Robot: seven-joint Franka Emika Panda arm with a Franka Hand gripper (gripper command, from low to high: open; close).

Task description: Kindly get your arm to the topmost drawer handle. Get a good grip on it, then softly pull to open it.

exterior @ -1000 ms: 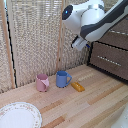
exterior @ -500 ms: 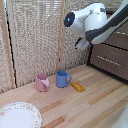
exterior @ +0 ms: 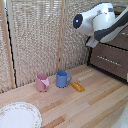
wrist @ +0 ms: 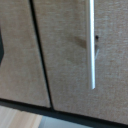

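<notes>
In the exterior view my white arm [exterior: 102, 22], with its dark round cap [exterior: 78, 21], reaches toward the dark brown drawer cabinet [exterior: 112, 57] on the exterior view's right. The white gripper base [exterior: 92, 42] hangs just in front of the cabinet's upper part, and its fingers are too small to make out. One thin silvery handle [exterior: 107, 59] shows on a lower drawer front. The topmost handle is partly hidden behind the arm. The wrist view shows a brown drawer front [wrist: 65, 55] close up with a straight silvery handle bar [wrist: 91, 45]. A dark fingertip shows at the left edge there.
A pink cup [exterior: 42, 82], a blue mug [exterior: 62, 79] and a small orange object [exterior: 77, 86] stand on the wooden table [exterior: 85, 107]. A patterned white plate [exterior: 17, 116] lies at the front left. A woven screen [exterior: 40, 35] stands behind.
The arm has swung toward the exterior view's right, bringing the gripper closer to the drawer cabinet. The cups and plate have not moved.
</notes>
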